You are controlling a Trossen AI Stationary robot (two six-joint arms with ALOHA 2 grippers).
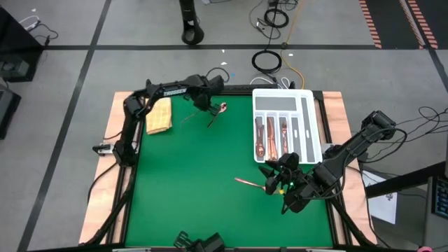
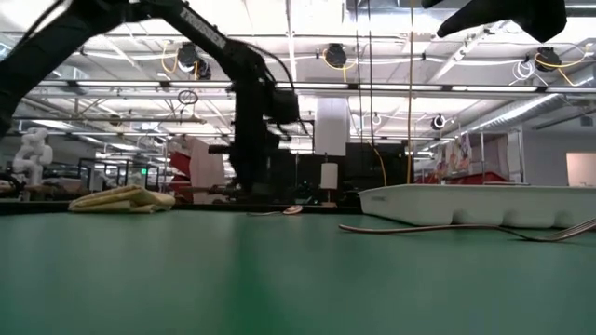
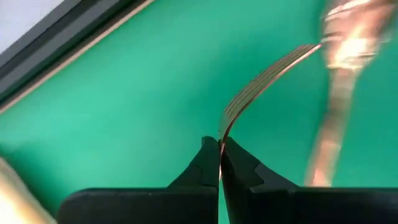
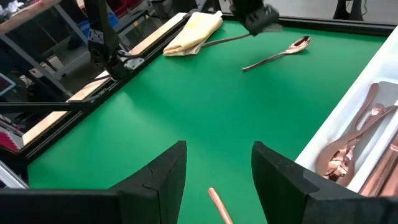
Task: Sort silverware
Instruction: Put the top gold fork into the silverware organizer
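My left gripper point(image 1: 205, 105) stands at the far middle of the green mat, pointing down and shut on a copper fork point(image 3: 261, 84). Beside it on the mat lies a copper spoon point(image 1: 218, 112), which also shows in the right wrist view point(image 4: 280, 53). The white divided tray point(image 1: 308, 129) at the right holds several copper pieces point(image 1: 270, 136). My right gripper point(image 4: 217, 174) hangs open over the near right of the mat. Below it one copper piece point(image 1: 248, 183) lies flat, untouched. My left gripper pinches the fork's ribbed, tined end point(image 3: 222, 138) between its two fingertips, coming from above. The fork slants away from the fingers. Its slim stem point(image 4: 221, 41) runs low toward the folded cloth. I cannot tell whether its far end rests on the mat.
A folded yellow cloth point(image 1: 159, 114) lies at the far left of the mat. In the low view another piece point(image 2: 419, 228) lies on the mat in front of the tray point(image 2: 466, 200). The middle and near left of the mat show bare green.
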